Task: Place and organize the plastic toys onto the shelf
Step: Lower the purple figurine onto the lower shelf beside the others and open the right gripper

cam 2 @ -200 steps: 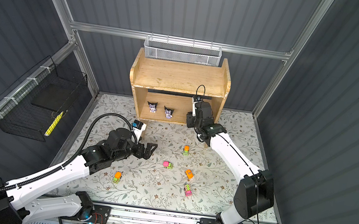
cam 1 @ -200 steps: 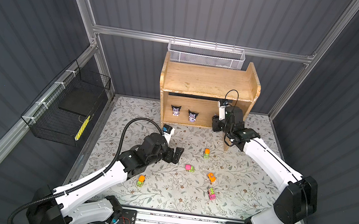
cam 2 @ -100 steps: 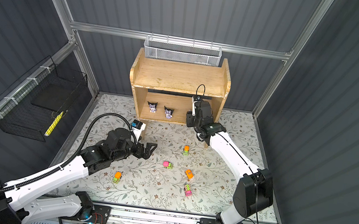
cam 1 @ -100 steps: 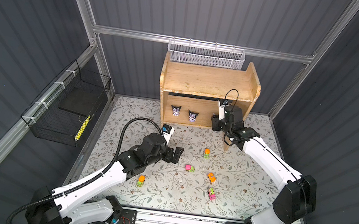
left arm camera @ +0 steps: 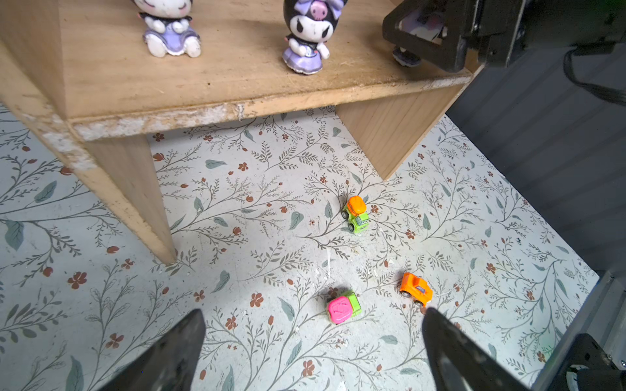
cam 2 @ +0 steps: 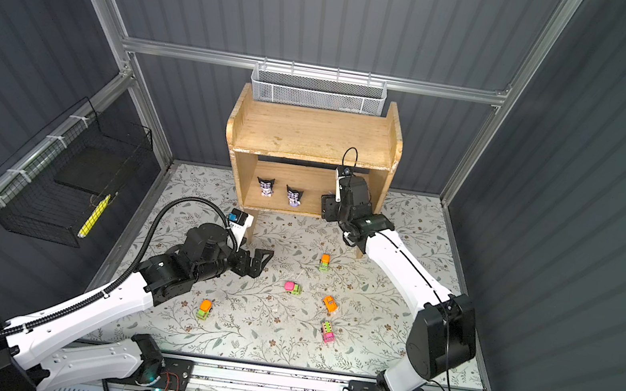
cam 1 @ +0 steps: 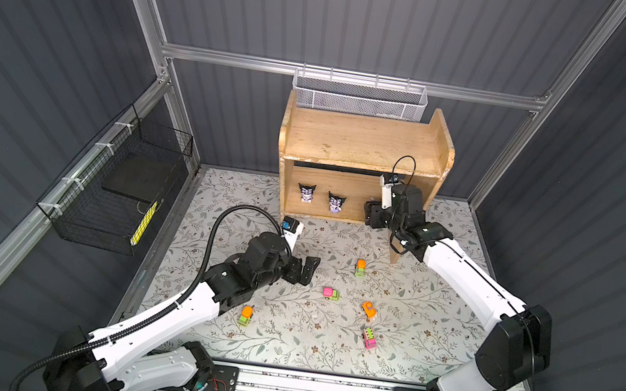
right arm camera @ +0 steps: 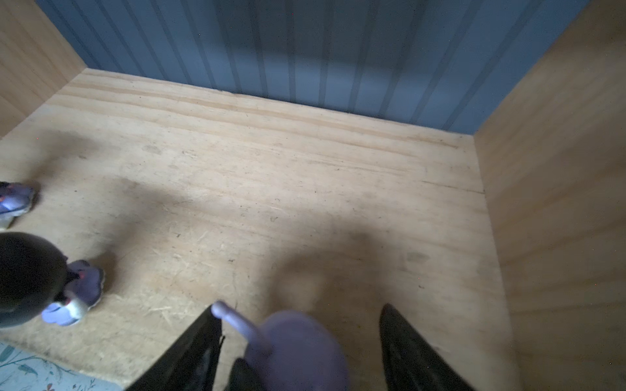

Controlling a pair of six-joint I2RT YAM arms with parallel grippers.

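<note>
Since a second ago the right gripper [right arm camera: 300, 306] has spread its jaws; both arms otherwise stand where they stood.

Right gripper: inside the lower tier of the shelf [cam 1: 365, 145], toward its right side panel. The jaws are apart with the third figurine [right arm camera: 298, 348] between them. A clear gap shows on one side, so it is not clamped. The wrist view is blurred; contact on the other side cannot be told.

The left figurine [cam 1: 306, 193] and middle figurine [cam 1: 336, 202] stand upright, side by side, on the same tier.

Left gripper [cam 1: 308, 270]: jaws wide, holding nothing, above the worktop [cam 1: 300, 350] in front of the shelf.

Five cars lie apart on the worktop:
- The orange-and-green car [cam 1: 360, 268] is nearest the shelf.
- The pink-topped car [cam 1: 330, 293] and the orange car [cam 1: 368, 310] are mid-worktop.
- The pink striped car [cam 1: 369, 338] and the second orange-and-green car [cam 1: 246, 316] are nearest the arm bases.
</note>
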